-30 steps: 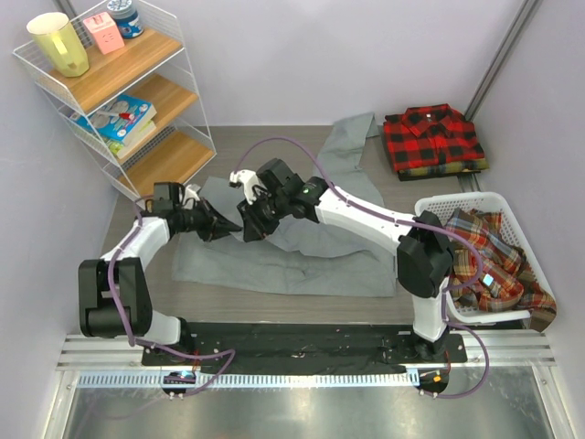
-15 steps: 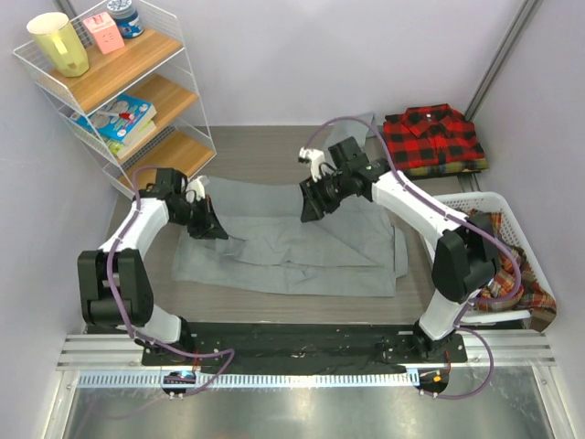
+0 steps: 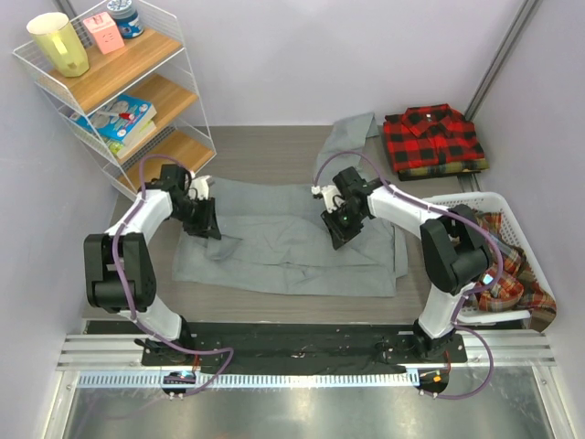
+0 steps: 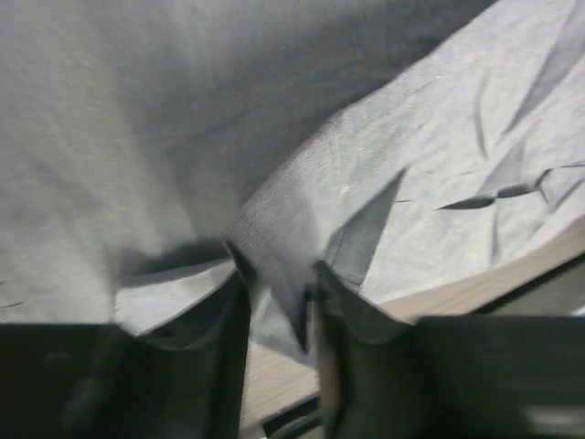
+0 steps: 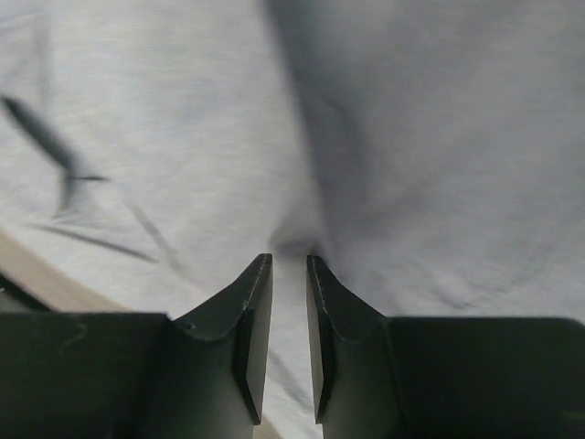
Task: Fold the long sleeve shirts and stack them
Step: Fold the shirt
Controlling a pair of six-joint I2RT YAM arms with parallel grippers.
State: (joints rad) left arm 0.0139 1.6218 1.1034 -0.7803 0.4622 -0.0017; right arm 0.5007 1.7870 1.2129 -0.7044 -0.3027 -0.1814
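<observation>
The grey shirt (image 3: pixel 283 251) lies spread across the middle of the wooden surface (image 3: pixel 265 155), rumpled and partly doubled over, with one sleeve (image 3: pixel 349 137) trailing off toward the far side, where it ends just beside the red-and-black checked shirt (image 3: pixel 431 135). That checked shirt sits folded in the far right corner on top of another folded garment, of which only a yellowish edge shows.

The left hand (image 3: pixel 205 219) is low over the grey shirt's left end. In the left wrist view the left hand (image 4: pixel 279 283) pinches a raised fold of the grey shirt (image 4: pixel 411 165) between its fingers (image 4: pixel 233 311), the cloth peaking up above the tips and a strip of surface showing below.

The right hand (image 3: pixel 340 229) is down on the right half of the shirt. Seen from the right wrist, the right hand (image 5: pixel 289 265) has its fingers (image 5: pixel 251 311) drawn close with only a thin slit between them; grey cloth fills the slit and puckers darkly at the tips, so it looks nipped onto the grey shirt (image 5: pixel 164 137).

At the right edge a white basket (image 3: pixel 457 198) holds plaid shirts (image 3: pixel 498 265) in orange, brown and teal, one spilling over its near corner. A wire shelf rack (image 3: pixel 169 146) stands at the far left with a yellow cup (image 3: pixel 59 44), a pink box (image 3: pixel 104 32) and books (image 3: pixel 114 119) on it
</observation>
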